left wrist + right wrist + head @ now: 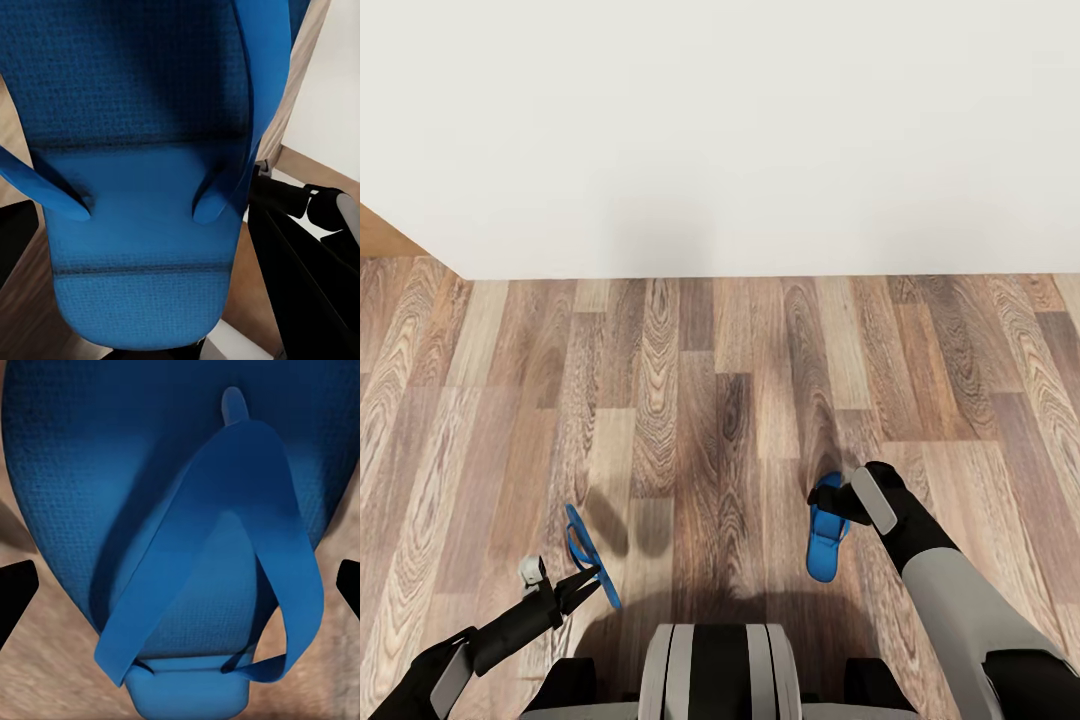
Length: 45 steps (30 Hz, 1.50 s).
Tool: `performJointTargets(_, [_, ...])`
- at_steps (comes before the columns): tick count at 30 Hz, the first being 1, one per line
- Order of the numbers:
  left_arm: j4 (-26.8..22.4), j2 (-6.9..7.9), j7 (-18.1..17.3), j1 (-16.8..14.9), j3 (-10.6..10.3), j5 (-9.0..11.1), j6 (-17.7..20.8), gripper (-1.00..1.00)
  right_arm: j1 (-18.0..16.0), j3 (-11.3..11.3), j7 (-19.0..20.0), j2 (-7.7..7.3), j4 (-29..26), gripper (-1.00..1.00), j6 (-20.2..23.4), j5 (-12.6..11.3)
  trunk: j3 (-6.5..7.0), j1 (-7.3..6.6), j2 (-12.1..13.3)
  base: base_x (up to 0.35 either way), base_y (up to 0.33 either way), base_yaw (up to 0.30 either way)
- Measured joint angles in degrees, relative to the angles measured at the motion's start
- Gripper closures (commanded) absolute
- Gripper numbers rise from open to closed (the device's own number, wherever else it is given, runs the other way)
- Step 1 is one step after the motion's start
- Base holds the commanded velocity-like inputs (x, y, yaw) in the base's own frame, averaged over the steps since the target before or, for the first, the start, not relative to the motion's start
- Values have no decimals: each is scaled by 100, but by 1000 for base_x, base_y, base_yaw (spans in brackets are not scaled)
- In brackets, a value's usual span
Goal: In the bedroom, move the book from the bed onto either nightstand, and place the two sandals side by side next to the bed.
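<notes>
Head view: above the wood-plank floor (720, 400) near the white wall (720, 130), left gripper (582, 578) pinching one blue sandal (590, 555), right gripper (840, 505) pinching the other sandal (826, 540); either grip across the sides could slip and drop a sandal askew

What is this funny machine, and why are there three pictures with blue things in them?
It's a robot on wheels with two arms. The big picture comes from a camera on its head, looking down at a wooden floor beside a white wall. The blue things are flip-flops. Its left gripper holds one sandal tipped on its edge. Its right gripper holds the other sandal. The two small pictures come from cameras on its wrists, so each sandal looks huge: left one, right one.
</notes>
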Motion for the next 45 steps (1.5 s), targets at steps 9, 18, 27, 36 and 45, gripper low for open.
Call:
performJointTargets(9, [0, 0, 0, 0, -1, 1, 0, 100, 0, -3, 0, -1, 0, -100, 0, 0, 0, 0, 0, 0, 0, 0])
performJointTargets(18, [0, 0, -8, 0, -1, 1, 0, 100, 0, -2, 3, -2, 0, 100, 4, 16, 0, 0, 0, 0, 0, 0])
performJointTargets(27, [0, -1, -9, 0, -1, 1, 0, 100, 0, -4, 7, 0, 0, 100, 2, 2, 0, 0, 0, 0, 0, 0])
performJointTargets(36, [2, 2, -9, 0, 1, 0, 0, 100, 0, -11, 4, -1, 0, 100, 0, 2, 0, 0, 0, 0, 0, 0])
performJointTargets(45, [8, 8, 7, 0, 4, 0, 0, 100, 0, -11, -6, -1, 1, 100, -6, -9, 0, 0, 0, 0, 0, 0])
